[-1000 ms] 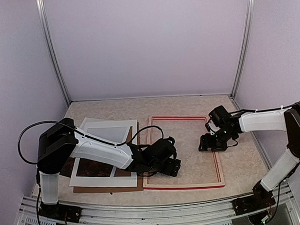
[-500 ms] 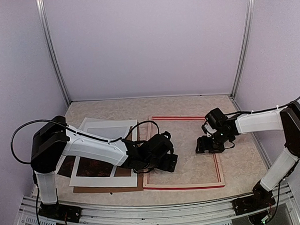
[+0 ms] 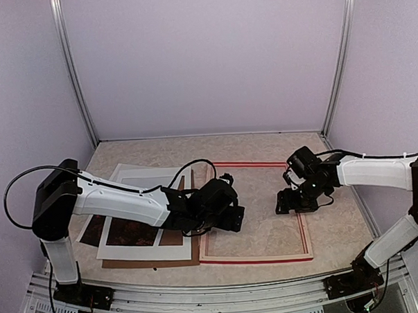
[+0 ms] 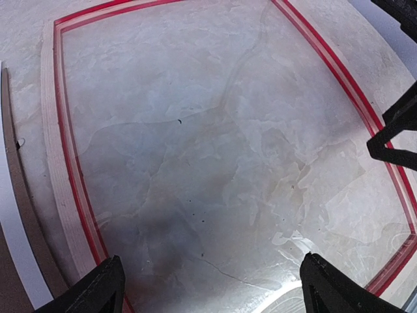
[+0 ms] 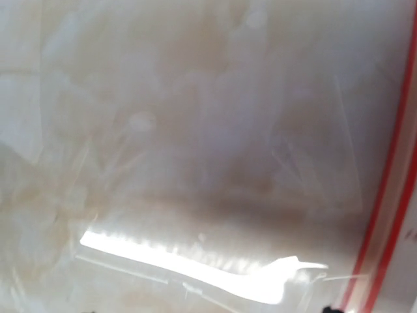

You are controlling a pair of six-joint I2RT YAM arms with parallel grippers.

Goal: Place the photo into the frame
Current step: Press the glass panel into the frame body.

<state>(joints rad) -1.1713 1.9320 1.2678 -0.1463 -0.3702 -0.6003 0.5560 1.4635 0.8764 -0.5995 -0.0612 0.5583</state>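
Photo lies under white mat; frame beside.

We see the left gripper at the frame's nine o'clock rail; the right gripper just inside its three o'clock rail.

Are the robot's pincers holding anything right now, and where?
The left pincer is open over the frame, holding nothing. The right pincer sits by the frame's right edge; it holds nothing either.
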